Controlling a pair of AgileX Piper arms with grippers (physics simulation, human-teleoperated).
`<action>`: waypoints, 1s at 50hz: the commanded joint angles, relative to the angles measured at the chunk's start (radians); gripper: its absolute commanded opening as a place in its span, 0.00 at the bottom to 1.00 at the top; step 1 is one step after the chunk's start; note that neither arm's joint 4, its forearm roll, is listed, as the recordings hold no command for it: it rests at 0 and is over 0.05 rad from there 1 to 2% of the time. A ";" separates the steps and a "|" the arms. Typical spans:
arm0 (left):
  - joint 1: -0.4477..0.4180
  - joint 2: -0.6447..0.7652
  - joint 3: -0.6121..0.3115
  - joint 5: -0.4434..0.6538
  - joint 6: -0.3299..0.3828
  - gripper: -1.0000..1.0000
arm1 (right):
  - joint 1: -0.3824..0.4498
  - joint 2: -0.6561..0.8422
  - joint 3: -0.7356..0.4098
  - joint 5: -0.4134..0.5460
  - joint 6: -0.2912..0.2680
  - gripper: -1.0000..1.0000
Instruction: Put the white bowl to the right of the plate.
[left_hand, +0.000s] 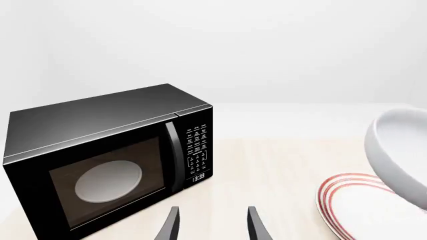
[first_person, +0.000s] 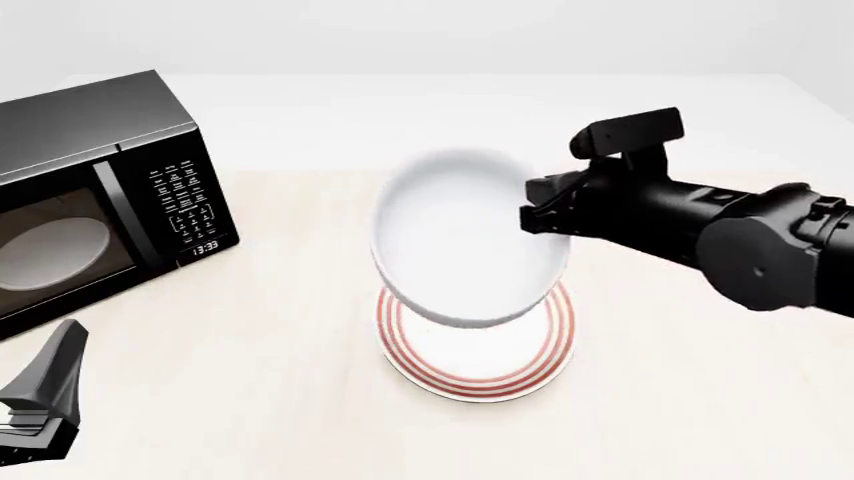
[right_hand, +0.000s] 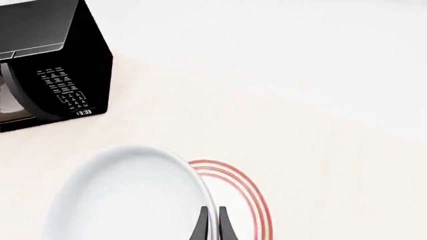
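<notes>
The white bowl (first_person: 467, 240) hangs in the air above the plate (first_person: 477, 358), tilted so that its hollow faces the front camera, with its lower edge overlapping the plate's far rim in that view. The right pincer (first_person: 534, 212) grips the bowl at its right-hand rim; in the right wrist view the two dark fingers (right_hand: 202, 226) stand nearly together, one on each side of the thick white wall, so the pincer is clenched on the bowl's edge and the bulk of the bowl (right_hand: 130, 195) reaches away from it toward the microwave side. The red-ringed plate (right_hand: 243, 195) lies flat on the pale worktop (first_person: 694, 400), directly beneath the lifted bowl, and its red bands show past the bowl's rim on the right. The left pincer (left_hand: 212, 225) sits low at the near left corner of the worktop, well apart from both dishes, its two fingers spread with bare worktop between them, grasping nothing. A black microwave (first_person: 94, 190) stands at the far left, its door closed, its clock lit, and a pale turntable disc (left_hand: 108, 181) visible through the glass. From the left wrist view the tilted bowl (left_hand: 400, 150) appears above the plate (left_hand: 353, 205)
</notes>
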 joint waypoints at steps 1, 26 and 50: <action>0.000 0.000 0.000 0.000 0.000 1.00 | -0.176 -0.114 0.097 0.011 -0.022 0.00; 0.000 0.000 0.000 0.000 0.000 1.00 | -0.483 -0.229 0.191 0.044 -0.041 0.00; 0.000 0.000 0.000 0.000 0.000 1.00 | -0.657 -0.114 0.196 -0.042 -0.028 0.00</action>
